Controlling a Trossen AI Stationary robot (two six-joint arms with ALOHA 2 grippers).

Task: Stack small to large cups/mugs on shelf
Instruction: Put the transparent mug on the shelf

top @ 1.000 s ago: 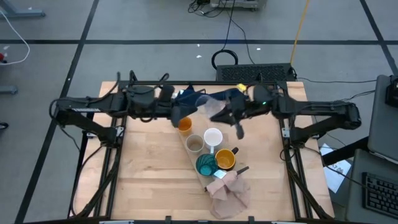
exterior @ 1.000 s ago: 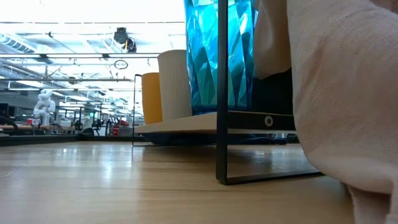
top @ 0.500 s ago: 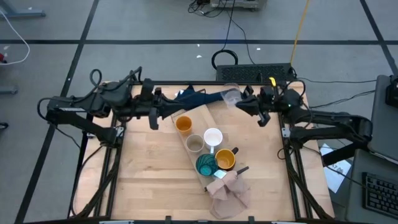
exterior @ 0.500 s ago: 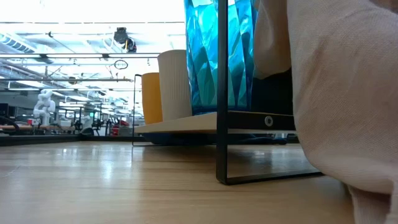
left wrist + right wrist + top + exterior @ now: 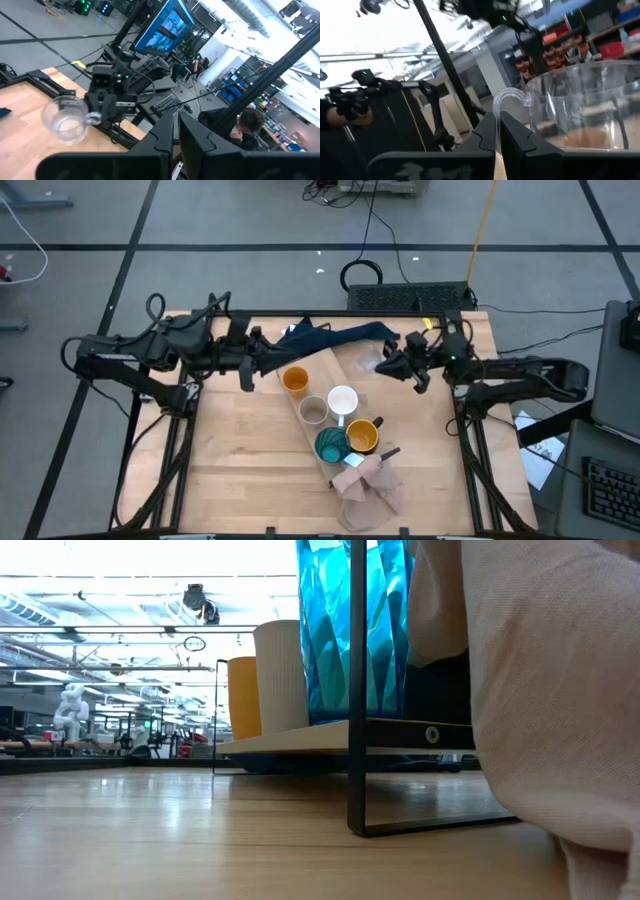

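The pale wood shelf (image 5: 345, 375) lies slantwise on the table. On it stand the orange cup (image 5: 295, 380), the beige-grey cup (image 5: 313, 412), the white mug (image 5: 343, 400), the mustard-yellow mug (image 5: 363, 436) and the teal cup (image 5: 332, 446). The low view shows the teal cup (image 5: 350, 630), beige-grey cup and orange cup on the board (image 5: 300, 738). My right gripper (image 5: 392, 365) is shut on the clear glass mug (image 5: 369, 362) to the right of the shelf's far end. My left gripper (image 5: 262, 360) is shut, left of the orange cup. My right gripper (image 5: 497, 125) pinches the clear glass mug's handle (image 5: 506, 97) between its two fingers, coming level from the table's right side. The mug (image 5: 62, 117) stays roughly upright beside the fingers. Whether its base touches the table, I cannot tell.
A dark blue cloth (image 5: 330, 335) lies at the far edge behind the shelf. A pinkish-beige cloth (image 5: 367, 488) is heaped at the shelf's near end and fills the low view's right side (image 5: 560, 690). Bare wood table (image 5: 240, 460) lies to the left of the shelf.
My right gripper has carried the glass mug away from the shelf's far end toward the table's right and far side, then back a little toward the near edge. My left gripper has drawn back toward the table's left, away from the orange cup, and then kept still.
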